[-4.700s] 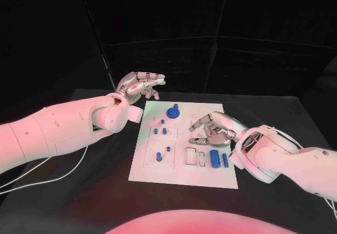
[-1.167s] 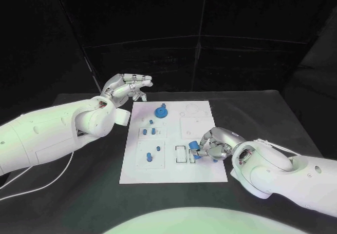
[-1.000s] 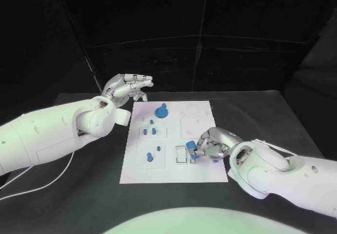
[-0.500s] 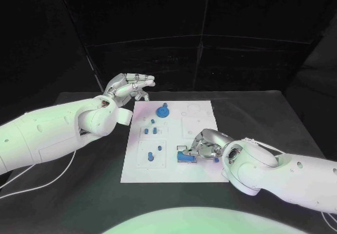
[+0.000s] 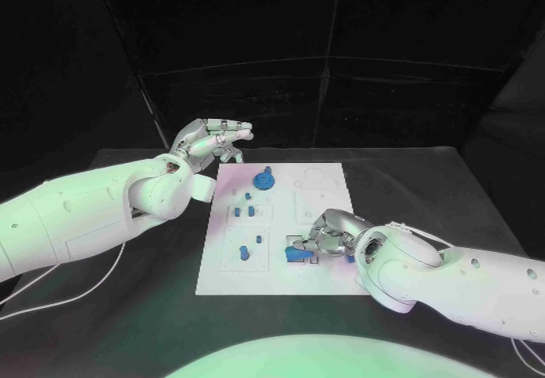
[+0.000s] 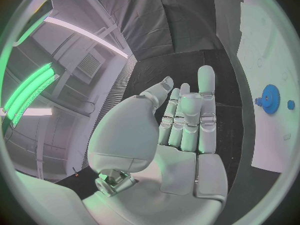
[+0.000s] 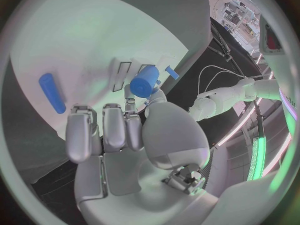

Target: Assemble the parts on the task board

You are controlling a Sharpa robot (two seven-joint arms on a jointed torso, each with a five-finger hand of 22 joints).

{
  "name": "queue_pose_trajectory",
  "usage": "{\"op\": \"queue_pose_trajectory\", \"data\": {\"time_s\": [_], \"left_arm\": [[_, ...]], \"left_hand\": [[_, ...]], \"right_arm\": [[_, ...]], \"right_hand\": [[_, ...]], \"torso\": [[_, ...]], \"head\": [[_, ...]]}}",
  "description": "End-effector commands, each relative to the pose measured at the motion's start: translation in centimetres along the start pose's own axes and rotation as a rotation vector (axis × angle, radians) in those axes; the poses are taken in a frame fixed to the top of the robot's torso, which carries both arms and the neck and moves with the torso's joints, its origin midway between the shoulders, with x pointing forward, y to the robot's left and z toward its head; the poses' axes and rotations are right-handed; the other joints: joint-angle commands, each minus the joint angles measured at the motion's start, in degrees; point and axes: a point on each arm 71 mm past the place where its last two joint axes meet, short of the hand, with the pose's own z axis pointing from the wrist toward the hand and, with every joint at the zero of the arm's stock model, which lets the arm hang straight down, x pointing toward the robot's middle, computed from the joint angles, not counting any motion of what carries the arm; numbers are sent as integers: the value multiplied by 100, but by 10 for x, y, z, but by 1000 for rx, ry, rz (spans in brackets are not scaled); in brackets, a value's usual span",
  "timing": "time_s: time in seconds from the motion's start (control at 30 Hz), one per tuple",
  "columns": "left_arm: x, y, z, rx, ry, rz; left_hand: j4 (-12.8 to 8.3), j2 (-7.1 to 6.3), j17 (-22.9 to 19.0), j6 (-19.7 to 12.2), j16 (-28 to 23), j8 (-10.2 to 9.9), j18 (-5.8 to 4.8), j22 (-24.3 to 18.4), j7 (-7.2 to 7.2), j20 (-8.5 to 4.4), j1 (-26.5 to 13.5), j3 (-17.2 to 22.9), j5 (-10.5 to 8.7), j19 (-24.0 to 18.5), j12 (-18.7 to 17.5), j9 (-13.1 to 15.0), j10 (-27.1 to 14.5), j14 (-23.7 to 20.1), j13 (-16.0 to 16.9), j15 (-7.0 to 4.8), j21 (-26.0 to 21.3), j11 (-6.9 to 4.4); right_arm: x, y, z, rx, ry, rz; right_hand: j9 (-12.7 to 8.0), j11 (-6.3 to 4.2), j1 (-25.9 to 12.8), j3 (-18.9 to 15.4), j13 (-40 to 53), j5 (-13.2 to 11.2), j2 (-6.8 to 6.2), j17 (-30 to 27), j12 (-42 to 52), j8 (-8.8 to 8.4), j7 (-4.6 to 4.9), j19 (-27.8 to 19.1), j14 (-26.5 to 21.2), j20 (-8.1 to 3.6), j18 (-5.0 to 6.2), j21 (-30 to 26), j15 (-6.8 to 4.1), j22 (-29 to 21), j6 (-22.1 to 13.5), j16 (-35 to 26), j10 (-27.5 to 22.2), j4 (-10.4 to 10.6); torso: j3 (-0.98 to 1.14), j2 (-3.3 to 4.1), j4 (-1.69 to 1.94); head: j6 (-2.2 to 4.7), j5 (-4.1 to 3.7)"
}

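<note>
The white task board (image 5: 272,276) lies in the middle of the black table. My right hand (image 5: 327,238) is low over the board's near right part and pinches a blue cylinder (image 5: 301,254) between thumb and a finger. The cylinder (image 7: 145,81) hangs just above the rectangular slots (image 7: 122,75), and a blue bar (image 7: 51,92) lies flat on the board beside the hand. My left hand (image 5: 211,142) is raised beyond the board's far left corner and holds nothing; its fingers (image 6: 187,115) are partly bent. A blue gear (image 5: 264,181) stands at the far end of the board.
Small blue pegs (image 5: 241,211) and another blue piece (image 5: 243,252) stand in the board's left column. The gear (image 6: 270,98) and a small peg (image 6: 290,105) also show past my left hand. White cables (image 5: 68,287) run over the table at the near left.
My right hand has taken the blue cylinder from the board's near right side, lifted it and carried it left over the rectangular slots. The left hand has stayed raised.
</note>
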Motion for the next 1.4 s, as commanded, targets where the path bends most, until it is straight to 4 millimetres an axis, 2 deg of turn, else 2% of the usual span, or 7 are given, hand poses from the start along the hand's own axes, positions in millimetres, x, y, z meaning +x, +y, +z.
{"op": "queue_pose_trajectory", "data": {"time_s": [0.03, 0.4, 0.67, 0.8, 0.9, 1.1, 1.4], "left_arm": [[1, -1, 1, 6, 11, -7], [1, -1, 1, 4, 11, -7], [1, -1, 1, 2, 11, -7], [1, -1, 1, 2, 11, -7], [1, 0, 1, 1, 11, -7], [1, 0, 1, 0, 12, -7], [0, 0, 0, -1, 10, -6]], "left_hand": [[31, -16, 1, 10, 27, 26, 38, -5, -12, 0, 33, -6, 4, 43, 26, 1, -26, 13, -2, 12, -29, -13], [31, -16, 1, 10, 27, 26, 38, -5, -12, 0, 33, -6, 4, 43, 26, 1, -26, 13, -2, 12, -29, -13], [31, -16, 1, 10, 27, 26, 38, -5, -12, 0, 33, -6, 4, 43, 26, 1, -26, 13, -2, 12, -29, -13], [34, -16, -3, 0, 28, 24, 37, -7, -8, 1, 31, -6, 4, 45, 28, -1, -36, 12, -4, 14, -31, -10], [34, -16, -3, 0, 28, 24, 37, -7, -8, 1, 31, -6, 4, 45, 28, -1, -36, 12, -4, 14, -31, -10], [34, -16, -3, 0, 28, 24, 37, -7, -8, 1, 31, -6, 4, 45, 28, -1, -36, 12, -4, 14, -31, -10], [34, -16, -3, 0, 28, 24, 37, -7, -8, 1, 31, -6, 4, 45, 28, -1, -36, 12, -4, 14, -31, -10]], "right_arm": [[1, 3, 0, -14, 3, -27], [-4, 7, 0, -58, -57, -20], [-6, 12, -3, -157, -88, -92], [-4, 14, -5, -192, -58, -177], [-2, 16, -5, -202, -32, -226], [1, 16, -4, -202, -13, -300], [-1, 17, -3, -189, -43, -381]], "right_hand": [[13, -24, 101, -24, 728, -83, -27, 7, -41, -29, 4, 112, 248, -28, -45, 5, -44, 33, 33, -15, 133, -11], [21, -16, 61, -70, 667, -91, -39, 11, -100, -64, 16, 94, 249, -26, -36, -21, -39, -9, 5, -21, 90, 28], [-86, 183, 43, 59, 630, -428, -550, 23, -168, -520, 251, 70, 251, 91, -36, -35, 113, -19, -595, -39, 28, 54], [-96, 220, 18, 347, 627, -622, -894, 34, -190, -637, 285, 56, 251, 142, -30, -41, 149, -26, -587, -43, 8, 60], [-95, 221, 17, 413, 626, -708, -968, 36, -197, -665, 286, 51, 251, 149, -28, -44, 152, -31, -556, -45, 2, 61], [-92, 217, 107, 500, 622, -753, -945, 42, -210, -694, 280, 42, 251, 154, -24, -53, 151, -42, -508, -47, -7, 49], [-62, 176, 636, 641, 636, -535, -705, 55, -225, -719, 233, 39, 253, 135, -24, -52, 121, -35, -313, -54, -6, -58]], "torso": [[0, 2, 3], [0, -4, -6], [4, -6, -10], [-1, -3, -9], [0, -5, -9], [0, -2, -6], [-2, -4, -9]], "head": [[-12, 3], [1, 23], [19, 43], [17, 39], [17, 40], [19, 39], [10, 49]]}}
